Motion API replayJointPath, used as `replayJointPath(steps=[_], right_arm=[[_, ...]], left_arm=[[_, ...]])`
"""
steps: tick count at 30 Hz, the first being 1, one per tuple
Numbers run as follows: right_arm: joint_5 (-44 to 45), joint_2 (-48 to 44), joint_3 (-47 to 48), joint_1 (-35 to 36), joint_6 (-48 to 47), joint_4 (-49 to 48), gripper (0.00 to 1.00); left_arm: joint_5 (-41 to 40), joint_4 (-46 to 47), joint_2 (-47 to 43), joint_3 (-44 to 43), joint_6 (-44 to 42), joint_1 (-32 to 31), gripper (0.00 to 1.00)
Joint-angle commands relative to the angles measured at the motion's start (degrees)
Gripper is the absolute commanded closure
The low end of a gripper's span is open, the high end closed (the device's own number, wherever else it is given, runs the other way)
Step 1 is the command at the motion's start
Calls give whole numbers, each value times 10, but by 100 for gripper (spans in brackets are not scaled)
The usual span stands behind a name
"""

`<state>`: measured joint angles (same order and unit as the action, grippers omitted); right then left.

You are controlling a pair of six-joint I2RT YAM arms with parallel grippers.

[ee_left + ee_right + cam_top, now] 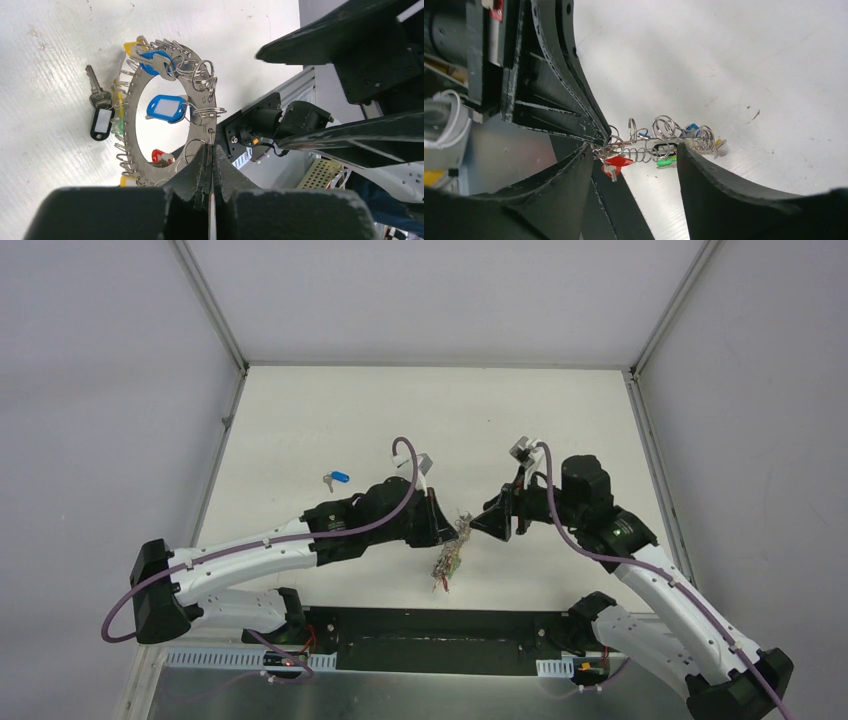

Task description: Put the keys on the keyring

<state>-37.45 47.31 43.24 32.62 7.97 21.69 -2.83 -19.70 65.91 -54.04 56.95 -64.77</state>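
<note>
The keyring is a flat grey metal loop strung with many small wire rings and keys with blue, black, red, green and yellow tags. My left gripper is shut on its edge and holds it above the table. My right gripper is open, both fingers on the same side of the edge-on keyring, close to the red tag and green tag. A loose key with a blue tag lies on the table to the left of my left gripper, away from my right gripper.
White enclosure walls stand round the table on the left, back and right. A black base plate and a slotted metal rail run along the near edge between the arm bases.
</note>
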Motion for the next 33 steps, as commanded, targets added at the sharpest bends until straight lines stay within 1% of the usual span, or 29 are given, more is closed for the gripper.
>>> replayJointPath(steps=[1,4,6,9,10,12,15,18,20,23,27,29,33], right_arm=[[85,-36,-8,3,165,-34,36],[100,-56,-36,3,289,-51,39],[96,-67,-59,2,371,-69,44],[85,-83,-103,2,491,-125,54],[81,-88,-121,2,525,-140,55],[72,-97,-153,2,598,-200,57],[63,-99,-179,4,643,-235,57],[43,-92,-180,4,641,-238,57],[37,-90,-173,4,623,-225,57],[55,-95,-141,4,565,-152,54],[65,-98,-93,4,460,-64,53],[66,-92,-72,4,408,-25,48],[71,-87,-44,5,311,12,44]], left_arm=[[-19,87,-34,21,62,5,100],[-36,128,-52,52,98,6,100],[-48,167,-64,78,122,6,100],[-68,213,-80,108,147,6,100],[-76,220,-85,113,150,6,100],[-85,235,-90,126,158,6,100],[-90,245,-93,137,169,7,100],[-87,246,-92,141,171,7,100],[-82,239,-88,139,167,8,100],[-70,210,-80,125,146,11,100],[-48,123,-59,75,78,15,100],[-30,82,-41,43,24,16,100],[1,26,-11,-2,-63,22,100]])
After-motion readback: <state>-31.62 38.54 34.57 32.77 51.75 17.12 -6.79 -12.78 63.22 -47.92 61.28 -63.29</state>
